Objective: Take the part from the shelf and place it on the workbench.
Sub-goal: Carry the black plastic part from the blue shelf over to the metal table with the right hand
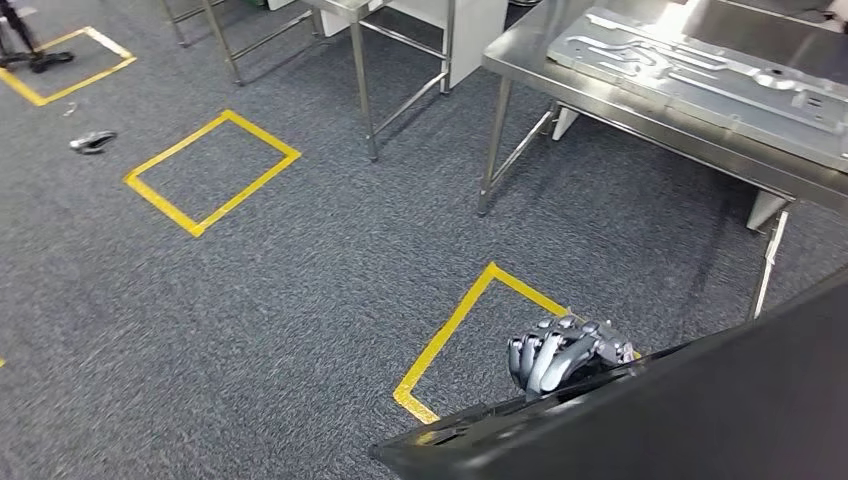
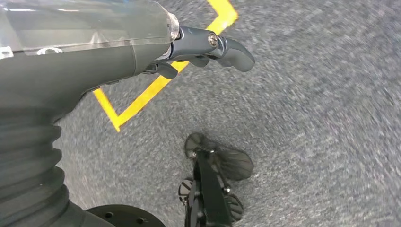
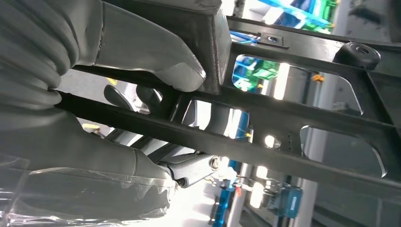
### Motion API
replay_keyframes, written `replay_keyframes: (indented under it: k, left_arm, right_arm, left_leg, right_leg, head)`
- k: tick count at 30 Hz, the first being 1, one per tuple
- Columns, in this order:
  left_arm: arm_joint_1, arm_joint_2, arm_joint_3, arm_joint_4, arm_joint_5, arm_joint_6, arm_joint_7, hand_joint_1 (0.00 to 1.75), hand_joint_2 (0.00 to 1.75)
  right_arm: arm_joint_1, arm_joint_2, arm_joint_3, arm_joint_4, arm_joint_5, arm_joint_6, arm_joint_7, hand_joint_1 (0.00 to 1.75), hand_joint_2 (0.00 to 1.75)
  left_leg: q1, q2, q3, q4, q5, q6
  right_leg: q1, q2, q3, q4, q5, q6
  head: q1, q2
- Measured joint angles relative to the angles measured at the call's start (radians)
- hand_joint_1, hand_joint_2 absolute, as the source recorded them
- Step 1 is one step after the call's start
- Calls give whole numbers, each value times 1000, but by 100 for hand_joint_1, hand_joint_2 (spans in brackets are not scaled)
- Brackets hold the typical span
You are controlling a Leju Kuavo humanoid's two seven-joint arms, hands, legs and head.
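Workshop: steel workbenches (image 1: pixel 660 120), floor markings (image 1: pixel 212 170)

Grey carpet floor (image 1: pixel 300 300) with yellow tape squares (image 1: pixel 212 172). Steel desk (image 1: pixel 640 110) upper right, carrying flat silver machined plate (image 1: pixel 700 70). Large black part (image 1: pixel 700 410) fills lower right corner; robot hand (image 1: pixel 560 352) curls over its upper edge, gripping it.

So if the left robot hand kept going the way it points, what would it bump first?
Probably the grey carpet. The left robot hand hangs over the floor, pointing just past the yellow tape line, and nothing shows in between. How far off the carpet is, I can't tell.
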Motion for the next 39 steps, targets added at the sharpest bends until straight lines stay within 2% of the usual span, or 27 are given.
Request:
replay_keyframes:
  k: [2, 3, 4, 6, 8, 9, 10, 11, 12, 13, 15, 16, 17, 19, 20, 21, 23, 24, 25, 26, 27, 29, 31, 34, 36, 37, 39]
  left_arm:
    - [-5, 0, 0, 0, -5, 1, 7, 0, 175]
    - [-8, 0, 0, 0, -8, -1, 8, 0, 175]
    - [-12, 1, 0, 0, -12, -4, 9, 0, 175]
    - [-19, 3, -2, 0, -24, -13, 7, 0, 175]
    - [-19, 7, -6, 0, -34, -22, 6, 0, 175]
    - [-18, 8, -8, 0, -37, -24, 6, 0, 175]
    - [-17, 9, -9, 0, -39, -25, 6, 0, 175]
    - [-18, 9, -10, 0, -39, -25, 7, 0, 175]
    - [-19, 9, -11, 0, -38, -23, 7, 0, 175]
    - [-21, 8, -11, 0, -37, -21, 8, 0, 175]
    - [-23, 3, -11, 0, -29, -13, 7, 0, 175]
    - [-23, 1, -11, 0, -24, -10, 5, 0, 175]
    - [-24, -2, -11, 0, -19, -7, 4, 0, 175]
    - [-26, -7, -10, 0, -9, -4, -3, 0, 175]
    - [-27, -9, -10, 0, -6, -4, -7, 0, 175]
    - [-28, -10, -9, 0, -2, -5, -11, 0, 175]
    - [-25, -12, -8, 0, 3, -6, -12, 0, 175]
    - [-22, -13, -6, 0, 5, -7, -10, 0, 175]
    - [-19, -14, -5, 0, 5, -8, -8, 0, 175]
    - [-16, -14, -3, 0, 6, -9, -7, 0, 175]
    - [-15, -14, -2, 0, 7, -11, -6, 0, 175]
    - [-14, -14, 0, 0, 7, -14, -5, 0, 175]
    - [-14, -15, 4, 0, 10, -20, -3, 0, 175]
    - [-13, -17, 9, 0, 17, -31, 7, 0, 175]
    - [-13, -18, 10, 0, 20, -41, 12, 0, 175]
    - [-13, -19, 11, 0, 22, -47, 12, 0, 175]
    - [-11, -18, 15, 0, 24, -56, 12, 0, 175]
  right_arm:
    - [-45, -15, 17, 7, -52, -11, 21, 164, 175]
    - [-66, -23, 24, 9, -76, -23, 37, 164, 175]
    - [-84, -34, 29, 10, -96, -37, 52, 164, 175]
    - [-115, -57, 35, 8, -125, -73, 74, 164, 175]
    - [-134, -81, 37, 4, -139, -110, 86, 164, 175]
    - [-137, -92, 38, 2, -142, -127, 86, 164, 175]
    - [-135, -103, 38, 1, -143, -141, 84, 164, 175]
    - [-132, -113, 38, -1, -141, -153, 78, 164, 175]
    - [-128, -120, 38, -5, -137, -162, 71, 164, 175]
    - [-124, -125, 38, -10, -131, -166, 64, 164, 175]
    - [-117, -130, 38, -19, -115, -167, 51, 164, 175]
    - [-115, -131, 39, -22, -107, -163, 47, 164, 175]
    - [-113, -131, 39, -23, -99, -157, 45, 164, 175]
    - [-108, -130, 40, -22, -85, -141, 43, 164, 175]
    - [-108, -128, 41, -21, -80, -132, 41, 164, 175]
    - [-108, -126, 43, -19, -74, -123, 39, 164, 175]
    - [-108, -118, 44, -12, -63, -107, 35, 164, 175]
    - [-106, -115, 45, -7, -56, -100, 34, 164, 175]
    - [-103, -110, 45, -3, -48, -96, 34, 164, 175]
    - [-100, -105, 46, 2, -39, -93, 33, 164, 175]
    - [-95, -99, 46, 5, -27, -92, 32, 164, 175]
    - [-85, -86, 47, 10, 1, -93, 30, 164, 175]
    - [-73, -73, 48, 9, 27, -95, 29, 164, 175]
    - [-51, -57, 49, 7, 54, -93, 29, 164, 175]
    - [-39, -51, 50, 3, 65, -89, 24, 164, 175]
    - [-34, -49, 50, 2, 70, -87, 19, 164, 175]
    - [-18, -48, 49, 0, 80, -83, 7, 164, 175]
  left_leg:
    - [-2, -14, 14, -33, 2, 9]
    - [-3, -4, 14, -34, 5, 17]
    - [-4, 7, 15, -37, 8, 25]
    - [-2, 28, 17, -45, 15, 40]
    - [-4, 50, 17, -48, 17, 47]
    - [-5, 62, 16, -48, 16, 49]
    - [-6, 74, 16, -48, 15, 50]
    - [-8, 87, 17, -47, 13, 50]
    - [-10, 98, 18, -47, 12, 50]
    - [-12, 110, 21, -47, 9, 50]
    - [-18, 131, 28, -47, 3, 45]
    - [-21, 142, 30, -47, 0, 41]
    - [-23, 153, 31, -47, -3, 37]
    - [-24, 170, 36, -48, -9, 28]
    - [-24, 158, 35, -40, -18, 23]
    - [-22, 134, 27, -16, -35, 18]
    - [-17, 75, -22, 94, -94, 11]
    - [-16, 62, -56, 163, -123, 9]
    - [-14, 57, -85, 217, -138, 6]
    - [-13, 56, -100, 237, -132, 4]
    - [-11, 56, -96, 217, -106, 2]
    - [-6, 51, -47, 91, -31, 0]
    - [-4, 39, -7, -6, 6, 6]
    - [-8, 37, -4, -21, 9, 27]
    - [-7, 41, -3, -26, 13, 41]
    - [-6, 44, -4, -27, 15, 46]
    - [-8, 49, -6, -27, 15, 51]
  right_leg:
    - [-2, 22, -10, 5, 2, 13]
    - [-4, 32, -14, 3, 5, 21]
    - [-6, 29, -17, 5, 5, 27]
    - [-5, -19, -36, 44, -20, 38]
    - [-3, -76, -90, 159, -82, 45]
    - [-4, -86, -123, 225, -109, 48]
    - [-5, -90, -146, 271, -122, 49]
    - [-5, -91, -151, 281, -115, 49]
    - [-3, -95, -136, 251, -90, 46]
    - [0, -105, -103, 187, -55, 40]
    - [14, -150, -34, 51, -6, 22]
    - [20, -164, -16, 12, 4, 14]
    - [24, -167, -12, -2, 5, 9]
    - [21, -141, -13, -6, 10, 2]
    - [16, -130, -10, -11, 13, -2]
    - [11, -119, -7, -16, 16, -6]
    - [6, -100, -5, -21, 18, -12]
    - [6, -91, -5, -20, 18, -14]
    - [6, -81, -5, -19, 18, -14]
    - [6, -73, -5, -18, 17, -14]
    - [6, -65, -4, -16, 15, -12]
    - [4, -54, -2, -7, 9, -5]
    - [5, -48, -7, 6, 1, 6]
    - [6, -46, -13, 11, -1, 20]
    - [4, -62, -22, 34, -20, 30]
    - [3, -73, -38, 72, -44, 34]
    - [1, -86, -97, 198, -108, 41]
  head:
    - [0, 0]
    - [0, 0]
    - [0, 0]
    - [4, 0]
    - [8, 0]
    - [8, 0]
    - [8, 0]
    - [8, 0]
    - [8, 0]
    - [8, 0]
    - [8, 0]
    - [8, 0]
    - [7, 0]
    - [7, 0]
    - [7, 0]
    - [6, 0]
    - [6, 0]
    - [5, 0]
    - [5, 0]
    - [5, 0]
    - [5, 0]
    - [5, 0]
    - [6, 0]
    - [7, 0]
    - [8, 0]
    - [9, 0]
    - [10, 0]
